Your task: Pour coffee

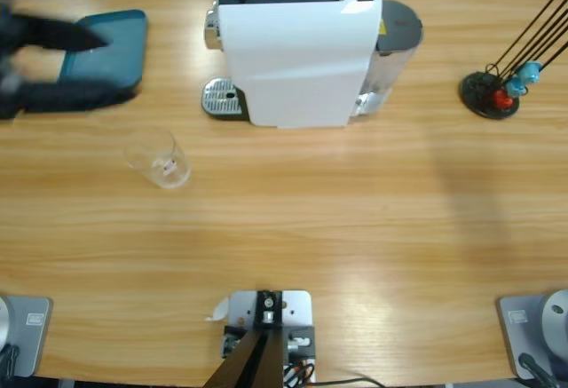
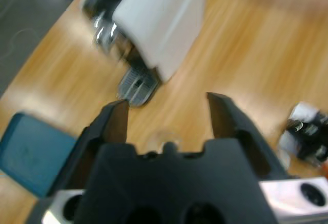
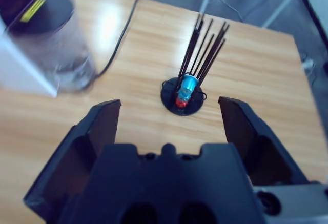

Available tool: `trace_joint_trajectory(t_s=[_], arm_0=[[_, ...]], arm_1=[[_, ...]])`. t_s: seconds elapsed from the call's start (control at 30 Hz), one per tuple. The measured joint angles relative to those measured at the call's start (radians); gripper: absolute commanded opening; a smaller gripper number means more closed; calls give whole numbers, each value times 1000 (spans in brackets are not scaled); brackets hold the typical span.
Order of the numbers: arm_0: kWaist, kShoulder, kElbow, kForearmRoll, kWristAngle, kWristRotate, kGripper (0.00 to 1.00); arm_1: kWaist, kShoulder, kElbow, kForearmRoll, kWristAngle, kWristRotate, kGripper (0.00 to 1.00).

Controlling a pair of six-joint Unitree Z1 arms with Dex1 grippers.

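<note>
A small clear glass (image 1: 160, 159) stands on the wood left of centre, and no dark coffee shows in it. The glass (image 2: 164, 137) appears faintly between the jaws in the left wrist view. My left gripper (image 2: 166, 106) is open and empty; in the high view the left gripper (image 1: 89, 67) is a blurred black shape at the far left, over the blue tray and up-left of the glass. My right gripper (image 3: 169, 111) is open and empty short of the capsule stand (image 3: 183, 95); it does not show in the high view.
The big white coffee machine (image 1: 297, 46) stands at the back centre, with its metal drip tray (image 1: 222, 99) towards the glass and its water tank (image 3: 51, 44) on the right. A blue tray (image 1: 120, 37) lies at the back left. A capsule stand (image 1: 490, 93) stands at the back right.
</note>
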Motion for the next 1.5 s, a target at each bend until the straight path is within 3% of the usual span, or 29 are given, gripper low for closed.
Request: trace_joint_trajectory(t_s=[0.13,0.23,0.5,0.83,0.9,1.0,1.03,1.2,1.3,1.5], arm_0=[[-1,-130,104,9,62,6,1000],[-1,-196,156,10,77,6,1000],[-1,-292,290,10,109,-49,1000],[-1,-298,311,10,109,-70,1000],[-1,-298,312,10,109,-70,1000],[-1,-298,314,10,109,-70,1000],[-1,-298,315,10,109,-70,1000],[-1,-298,316,10,109,-73,1000],[-1,-298,316,10,109,-73,1000],[-1,-298,316,10,109,-79,1000]], arm_1=[[-181,107,62,-166,99,17,838],[-269,248,103,-297,165,17,753],[-333,552,204,-636,254,17,735],[-502,629,265,-798,334,11,719],[-509,647,271,-823,345,4,625],[-515,656,276,-840,352,-4,569],[-515,658,277,-840,354,-7,481],[-515,662,286,-844,356,-17,463],[-515,662,287,-844,356,-18,384],[-540,661,287,-850,355,-18,388]])
